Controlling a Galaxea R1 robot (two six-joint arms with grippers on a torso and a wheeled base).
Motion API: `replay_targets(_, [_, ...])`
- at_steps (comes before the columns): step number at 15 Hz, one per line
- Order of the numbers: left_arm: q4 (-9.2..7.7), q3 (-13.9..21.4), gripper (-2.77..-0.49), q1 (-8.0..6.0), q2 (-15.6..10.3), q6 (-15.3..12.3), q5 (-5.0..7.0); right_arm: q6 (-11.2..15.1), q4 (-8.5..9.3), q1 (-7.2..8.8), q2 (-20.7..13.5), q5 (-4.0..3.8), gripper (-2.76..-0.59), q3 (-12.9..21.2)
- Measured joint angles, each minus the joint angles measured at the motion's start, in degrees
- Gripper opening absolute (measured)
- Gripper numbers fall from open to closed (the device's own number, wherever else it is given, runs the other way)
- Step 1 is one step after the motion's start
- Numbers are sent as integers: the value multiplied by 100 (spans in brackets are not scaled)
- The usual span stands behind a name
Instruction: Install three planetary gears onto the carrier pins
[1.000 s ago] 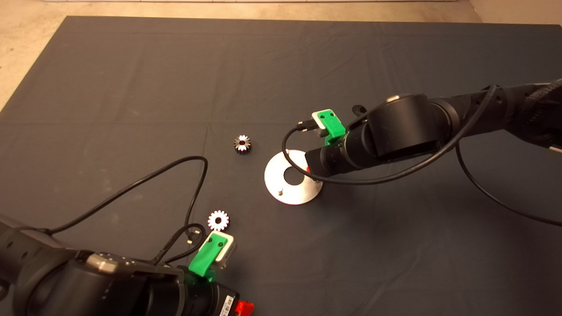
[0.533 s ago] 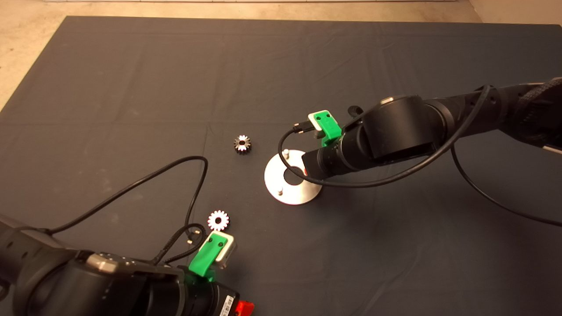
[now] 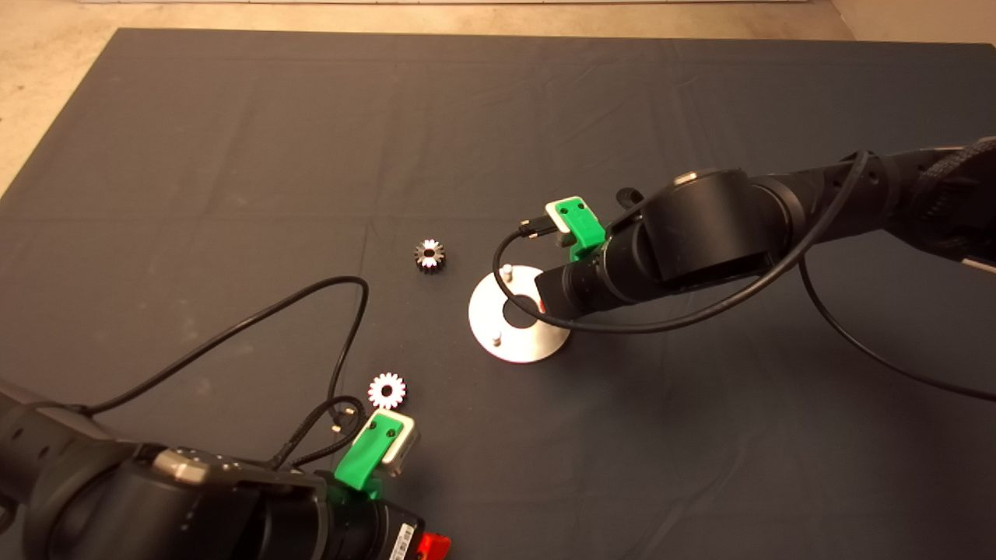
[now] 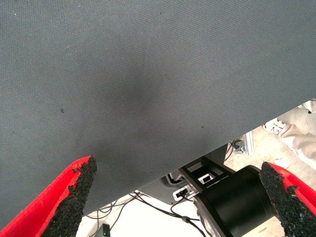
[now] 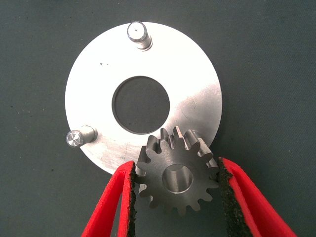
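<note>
My head camera looks down on the whole mat [image 3: 233, 155]. My right wrist camera looks straight down, close over the disc [image 5: 197, 64], which both views share. My left wrist camera faces bare mat and floor.

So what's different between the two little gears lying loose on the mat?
The gear nearer the disc looks dark grey with a bright centre; the gear nearer the left claw glares almost white. The first lies beside the disc, the second just ahead of the parked left claw. Both lie flat, untouched, similar in size.
</note>
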Motion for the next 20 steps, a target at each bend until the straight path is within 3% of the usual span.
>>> replay_targets(20, [0,0,-90,0,2,0,-1,-265,7,-50,-195,-4,-244,-5])
